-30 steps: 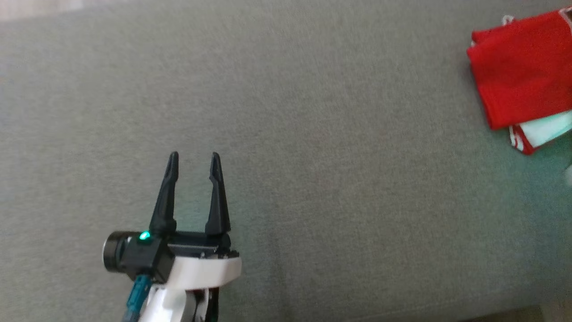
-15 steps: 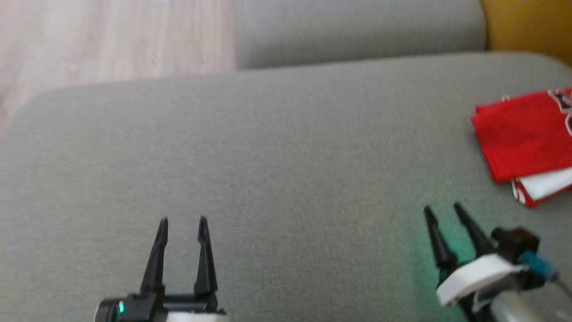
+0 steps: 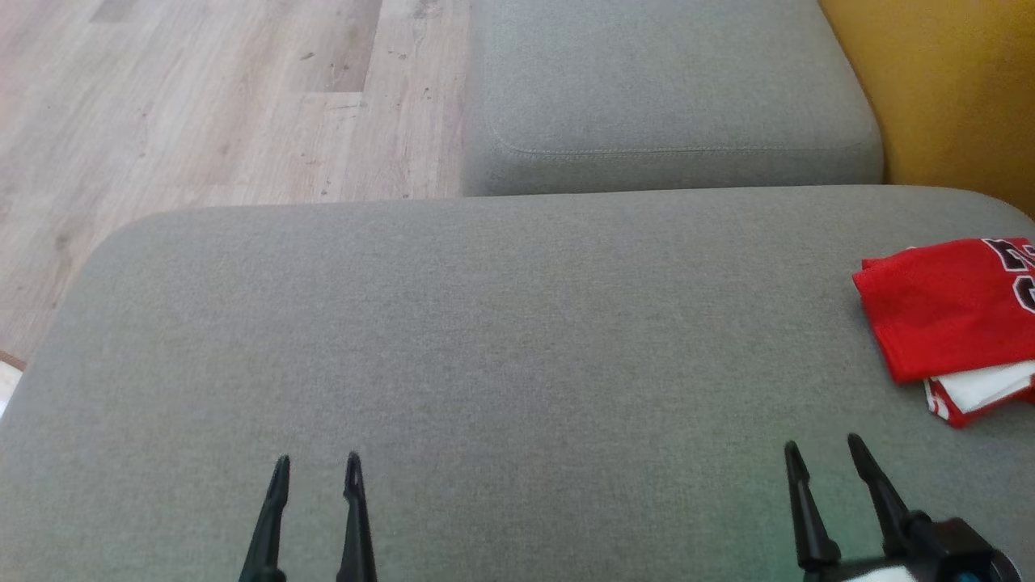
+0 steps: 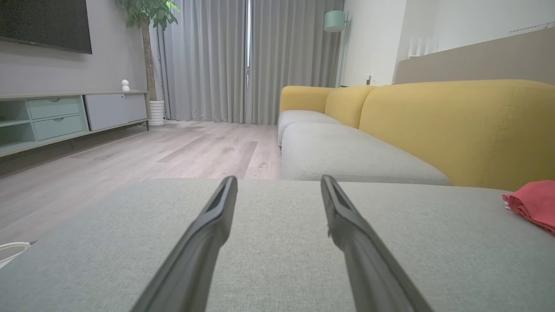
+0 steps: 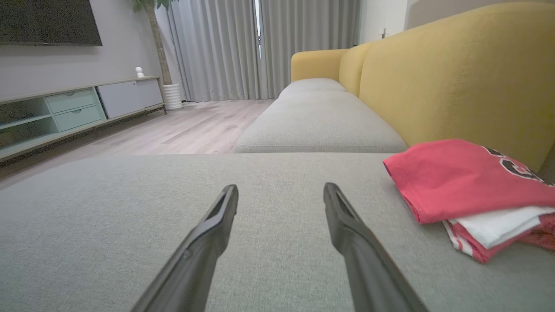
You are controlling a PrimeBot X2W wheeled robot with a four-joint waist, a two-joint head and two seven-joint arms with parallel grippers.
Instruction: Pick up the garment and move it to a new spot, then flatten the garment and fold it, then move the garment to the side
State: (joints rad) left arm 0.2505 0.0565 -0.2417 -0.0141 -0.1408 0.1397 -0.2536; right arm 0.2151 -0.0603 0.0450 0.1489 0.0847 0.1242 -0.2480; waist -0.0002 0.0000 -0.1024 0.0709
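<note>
The garment (image 3: 950, 311) is a red jersey with white lining and dark lettering, folded into a flat stack at the right edge of the grey cushion (image 3: 485, 323). It also lies at the right of the right wrist view as the garment (image 5: 464, 182), and its edge peeks in as the garment (image 4: 531, 203) in the left wrist view. My left gripper (image 3: 315, 465) hovers open at the lower left, far from it. My right gripper (image 3: 821, 449) is open at the lower right, a short way in front of the garment, touching nothing.
A second grey seat cushion (image 3: 663, 97) lies beyond, with the yellow sofa back (image 3: 938, 89) on the right. Wooden floor (image 3: 202, 97) runs past the cushion's left edge. A TV cabinet (image 5: 65, 112) and curtains (image 5: 243, 47) stand far off.
The head camera has tilted up, so floor and far cushion came into view. Both grippers now sit lower in the picture; the right one has appeared. The garment lies as before.
</note>
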